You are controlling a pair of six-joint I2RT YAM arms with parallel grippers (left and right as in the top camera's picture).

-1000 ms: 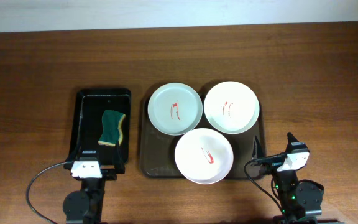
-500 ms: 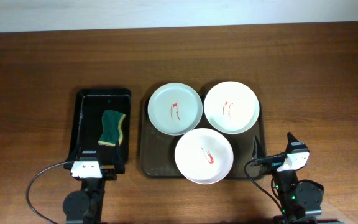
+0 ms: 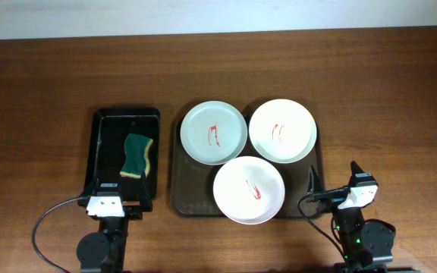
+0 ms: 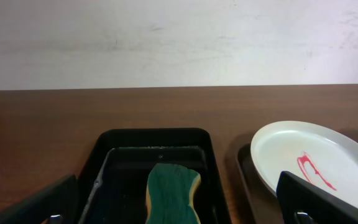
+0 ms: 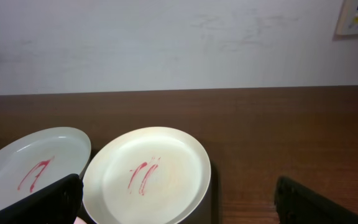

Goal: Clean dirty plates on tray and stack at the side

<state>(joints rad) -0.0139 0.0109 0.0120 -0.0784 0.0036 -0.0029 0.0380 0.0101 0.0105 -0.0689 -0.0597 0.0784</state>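
Observation:
Three plates lie on the dark brown tray (image 3: 175,199): a mint-green plate (image 3: 213,133) at back left, a white plate (image 3: 281,130) at back right, a white plate (image 3: 249,189) in front. Each has thin red streaks in the middle. My left gripper (image 3: 112,199) is open and empty at the near end of the black tray; in the left wrist view (image 4: 179,211) the mint-green plate (image 4: 303,162) is to its right. My right gripper (image 3: 334,176) is open and empty, right of the front plate; the right wrist view (image 5: 185,205) shows the back white plate (image 5: 148,174) and mint-green plate (image 5: 33,168).
A narrow black tray (image 3: 102,144) left of the brown tray holds a green-yellow sponge (image 3: 138,155), also seen in the left wrist view (image 4: 173,186). Bare wooden table (image 3: 385,114) lies right of the brown tray. A white wall bounds the far table edge.

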